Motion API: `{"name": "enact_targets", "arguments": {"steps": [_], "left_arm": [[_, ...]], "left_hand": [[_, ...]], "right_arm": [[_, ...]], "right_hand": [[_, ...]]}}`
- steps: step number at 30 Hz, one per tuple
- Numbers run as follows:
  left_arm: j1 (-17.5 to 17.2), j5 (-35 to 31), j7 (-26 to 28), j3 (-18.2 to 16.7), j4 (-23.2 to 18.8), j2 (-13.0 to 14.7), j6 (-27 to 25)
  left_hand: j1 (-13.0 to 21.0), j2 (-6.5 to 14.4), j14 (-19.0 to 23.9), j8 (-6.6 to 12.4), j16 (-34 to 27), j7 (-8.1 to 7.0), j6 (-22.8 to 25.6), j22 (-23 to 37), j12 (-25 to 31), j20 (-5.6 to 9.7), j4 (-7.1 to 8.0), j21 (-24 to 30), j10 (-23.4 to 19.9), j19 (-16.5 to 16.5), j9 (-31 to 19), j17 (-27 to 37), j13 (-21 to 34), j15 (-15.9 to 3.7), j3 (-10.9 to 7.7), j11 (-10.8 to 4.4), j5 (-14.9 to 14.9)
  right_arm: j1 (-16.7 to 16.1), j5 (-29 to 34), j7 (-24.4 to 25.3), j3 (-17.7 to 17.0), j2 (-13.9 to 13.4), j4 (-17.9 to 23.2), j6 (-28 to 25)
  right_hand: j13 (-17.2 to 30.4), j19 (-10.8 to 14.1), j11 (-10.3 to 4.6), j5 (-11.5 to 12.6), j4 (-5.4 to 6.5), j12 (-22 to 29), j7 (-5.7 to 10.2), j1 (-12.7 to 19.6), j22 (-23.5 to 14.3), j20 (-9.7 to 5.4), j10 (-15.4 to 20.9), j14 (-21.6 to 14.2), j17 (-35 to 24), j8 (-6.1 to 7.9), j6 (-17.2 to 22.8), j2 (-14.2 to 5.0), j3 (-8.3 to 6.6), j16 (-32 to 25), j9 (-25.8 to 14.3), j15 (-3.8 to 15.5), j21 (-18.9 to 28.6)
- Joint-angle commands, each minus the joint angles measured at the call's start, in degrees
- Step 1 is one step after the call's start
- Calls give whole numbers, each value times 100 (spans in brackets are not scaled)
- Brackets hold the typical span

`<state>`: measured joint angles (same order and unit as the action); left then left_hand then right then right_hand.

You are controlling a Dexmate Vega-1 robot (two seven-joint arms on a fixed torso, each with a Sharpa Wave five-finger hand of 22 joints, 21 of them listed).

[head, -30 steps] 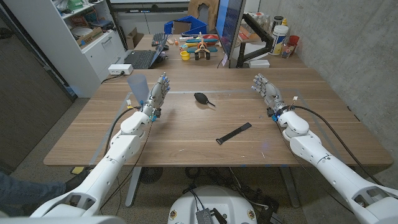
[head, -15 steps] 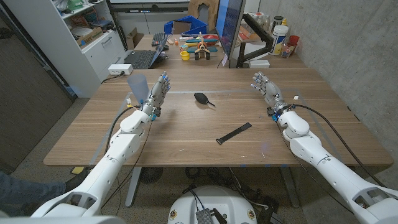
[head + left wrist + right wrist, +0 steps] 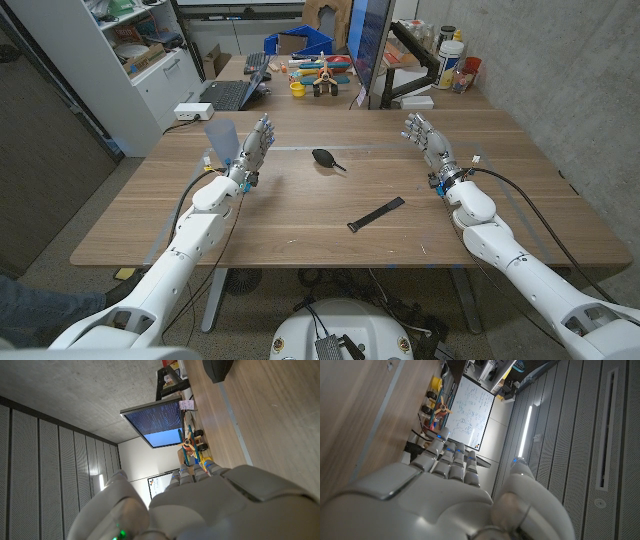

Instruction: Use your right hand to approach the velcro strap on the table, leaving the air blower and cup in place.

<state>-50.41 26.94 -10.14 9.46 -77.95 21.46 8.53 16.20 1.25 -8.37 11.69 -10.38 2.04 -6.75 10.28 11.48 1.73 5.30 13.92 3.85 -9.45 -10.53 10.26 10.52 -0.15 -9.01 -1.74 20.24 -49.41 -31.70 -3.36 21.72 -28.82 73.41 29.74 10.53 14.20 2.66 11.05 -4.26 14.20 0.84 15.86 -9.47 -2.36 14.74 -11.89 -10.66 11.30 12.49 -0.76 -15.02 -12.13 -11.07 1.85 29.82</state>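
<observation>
The strap (image 3: 377, 214) lies flat mid-bench, well apart from the right robot hand (image 3: 424, 140), which sits empty with fingers spread, further back and to the right of it.

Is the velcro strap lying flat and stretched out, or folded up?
Stretched out flat. In the head view the velcro strap lies as one straight dark strip on the table, apart from the right hand.
</observation>
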Motion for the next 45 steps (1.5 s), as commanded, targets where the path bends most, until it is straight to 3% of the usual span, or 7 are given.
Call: {"name": "enact_targets", "arguments": {"steps": [1, 8, 24, 27, 32, 45], "left_arm": [[1, -6, -30, -26, -58, 27, -50], [-46, -17, 3, -35, -146, 48, -85], [-132, -39, 99, 2, -347, 55, -170], [-146, -45, 116, 14, -378, 56, -187], [-168, -55, 150, 33, -426, 50, -209], [-151, 6, 113, 53, -397, -6, -223]], "left_hand": [[41, 11, -45, -13, -32, 3, -16, 8, 25, 91, 0, -37, 38, -92, -15, 31, 32, 12, 23, -15, 38], [44, 15, -46, -15, -32, 1, -12, 9, 27, 82, -1, -47, 37, -97, -15, 31, 32, 9, 30, -13, 39], [49, 22, -50, -17, -33, 0, 1, 11, 28, 63, -1, -72, 37, -111, -15, 32, 33, 13, 47, -17, 39], [50, 23, -47, -18, -34, 1, 2, 11, 28, 60, -1, -75, 39, -110, -16, 32, 33, 15, 51, -16, 39], [51, 24, -47, -18, -34, 1, 6, 12, 28, 58, -1, -79, 38, -111, -16, 32, 33, 15, 55, -18, 39], [54, 30, -48, -18, -34, -1, 17, 13, 28, 47, -1, -94, 39, -116, -16, 32, 33, 9, 67, -17, 38]], "right_arm": [[-69, 141, 7, -25, -11, 52, 331], [-47, 147, -94, -47, 88, -140, 704], [-151, 395, -51, -85, 40, -75, 1111], [-167, 576, 19, -82, -6, -47, 1182], [-193, 612, 4, -83, -39, 2, 1249], [-222, 838, 41, -78, -58, 63, 1491]], "right_hand": [[33, 68, -4, 67, -6, 27, 67, 2, -18, -55, 71, -63, -13, 58, 21, 51, 28, -41, -21, 6, -48], [35, 115, -52, 93, -12, 46, 146, -16, -16, -70, 151, -132, -7, 84, 98, 74, 48, -42, -26, 41, -87], [39, 209, -155, 156, -34, 72, 244, -26, -15, -90, 289, -256, 4, 102, 183, 94, 66, -31, -37, 116, -177], [41, 227, -152, 181, -39, 61, 404, -34, -15, -95, 293, -270, 5, 170, 380, 93, 72, -13, -42, 120, -225], [41, 257, -176, 203, -46, 44, 475, -36, -15, -91, 279, -287, 7, 209, 510, 94, 76, 1, -46, 145, -264], [41, 293, -248, 236, -56, 39, 459, -41, -16, -83, 305, -334, 8, 168, 459, 99, 84, 10, -49, 183, -321]]}}
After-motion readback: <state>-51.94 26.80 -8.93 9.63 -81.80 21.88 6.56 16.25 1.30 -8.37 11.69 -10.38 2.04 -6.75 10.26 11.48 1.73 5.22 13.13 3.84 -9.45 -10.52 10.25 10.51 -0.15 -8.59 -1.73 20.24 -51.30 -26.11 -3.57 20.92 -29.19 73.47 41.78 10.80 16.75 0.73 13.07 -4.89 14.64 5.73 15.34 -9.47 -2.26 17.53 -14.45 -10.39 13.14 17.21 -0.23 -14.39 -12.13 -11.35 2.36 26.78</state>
